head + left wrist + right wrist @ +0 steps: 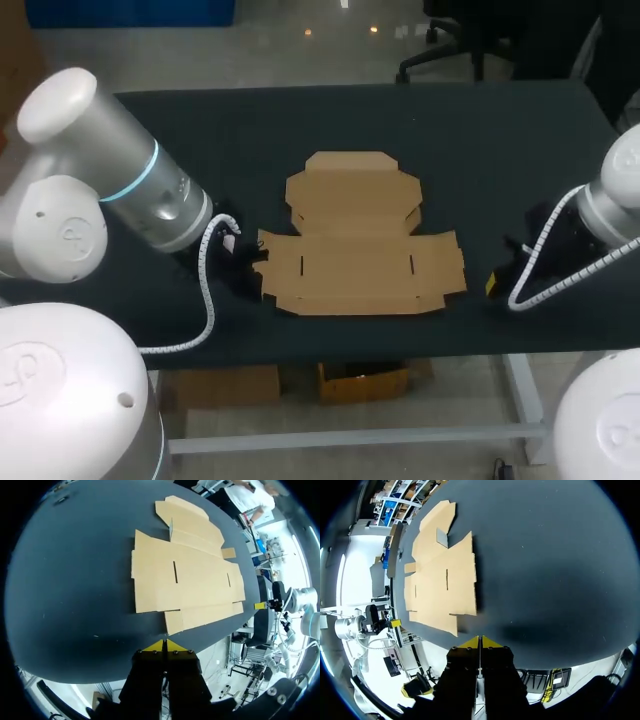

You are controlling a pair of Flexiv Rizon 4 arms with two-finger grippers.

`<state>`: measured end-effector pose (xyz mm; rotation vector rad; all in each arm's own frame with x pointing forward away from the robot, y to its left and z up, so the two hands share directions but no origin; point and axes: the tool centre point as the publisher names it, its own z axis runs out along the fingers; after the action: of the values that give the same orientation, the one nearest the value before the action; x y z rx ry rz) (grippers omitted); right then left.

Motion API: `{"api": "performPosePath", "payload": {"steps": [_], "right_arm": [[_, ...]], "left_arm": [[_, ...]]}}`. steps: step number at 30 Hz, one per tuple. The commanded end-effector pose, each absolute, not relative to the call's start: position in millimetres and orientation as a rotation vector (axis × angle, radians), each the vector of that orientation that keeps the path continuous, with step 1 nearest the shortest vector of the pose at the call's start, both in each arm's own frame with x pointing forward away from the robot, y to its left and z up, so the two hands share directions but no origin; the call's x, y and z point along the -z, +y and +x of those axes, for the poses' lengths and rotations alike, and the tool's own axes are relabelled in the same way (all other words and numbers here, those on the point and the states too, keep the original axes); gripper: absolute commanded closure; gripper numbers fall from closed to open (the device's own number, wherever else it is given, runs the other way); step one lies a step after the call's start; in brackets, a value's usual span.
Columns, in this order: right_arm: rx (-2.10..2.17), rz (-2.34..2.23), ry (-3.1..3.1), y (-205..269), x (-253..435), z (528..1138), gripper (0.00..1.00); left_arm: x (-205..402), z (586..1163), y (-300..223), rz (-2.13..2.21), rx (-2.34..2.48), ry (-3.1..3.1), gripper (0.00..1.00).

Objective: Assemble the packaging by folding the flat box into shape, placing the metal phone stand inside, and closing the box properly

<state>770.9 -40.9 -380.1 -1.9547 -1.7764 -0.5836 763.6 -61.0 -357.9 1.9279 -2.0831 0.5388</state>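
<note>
A flat, unfolded brown cardboard box [355, 240] lies in the middle of the black table [200, 140], flaps spread and its rounded lid panel toward the far side. My left gripper [256, 266] sits low at the box's left edge, fingers shut on nothing. In the left wrist view its yellow tips [164, 644] meet just short of the cardboard [185, 575]. My right gripper [493, 283] rests off the box's right edge, also shut and empty; its tips [480, 641] point at the cardboard [442, 575] across bare table. No metal phone stand shows in any view.
The table's front edge [400, 345] runs close behind both grippers. Bare black surface stretches to the far side and to either side of the cardboard. Across the box, each wrist view picks up the other arm's yellow tip [261, 605] [395, 623].
</note>
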Motion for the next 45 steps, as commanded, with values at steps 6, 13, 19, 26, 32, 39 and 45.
{"api": "performPosePath", "payload": {"steps": [6, 13, 19, 26, 32, 39, 45], "right_arm": [[0.595, -1.914, -1.797, -28.1, 396.2, 776.1, 1.00], [0.601, -1.898, -1.818, -24.2, 401.5, 779.0, 1.00], [0.601, -1.888, -1.821, -21.1, 406.1, 781.7, 1.00], [0.606, -1.873, -1.826, -16.6, 409.6, 783.9, 1.00], [0.612, -1.868, -1.827, -14.7, 410.9, 784.5, 1.00], [0.612, -1.859, -1.829, -11.5, 414.0, 786.9, 1.00], [0.612, -1.854, -1.828, -9.2, 415.3, 788.2, 1.00]], "left_arm": [[371.7, 766.8, -64.7, 1.911, -0.511, -2.038, 1.00], [376.9, 764.4, -62.6, 1.912, -0.520, -1.992, 1.00], [388.3, 765.3, -62.7, 1.916, -0.504, -1.966, 1.00], [398.7, 769.4, -64.4, 1.923, -0.502, -1.953, 1.00], [403.4, 773.4, -64.0, 1.924, -0.499, -1.944, 1.00], [409.0, 778.8, -63.3, 1.925, -0.518, -1.928, 1.00], [412.4, 782.4, -64.7, 1.919, -0.525, -1.922, 1.00]]}}
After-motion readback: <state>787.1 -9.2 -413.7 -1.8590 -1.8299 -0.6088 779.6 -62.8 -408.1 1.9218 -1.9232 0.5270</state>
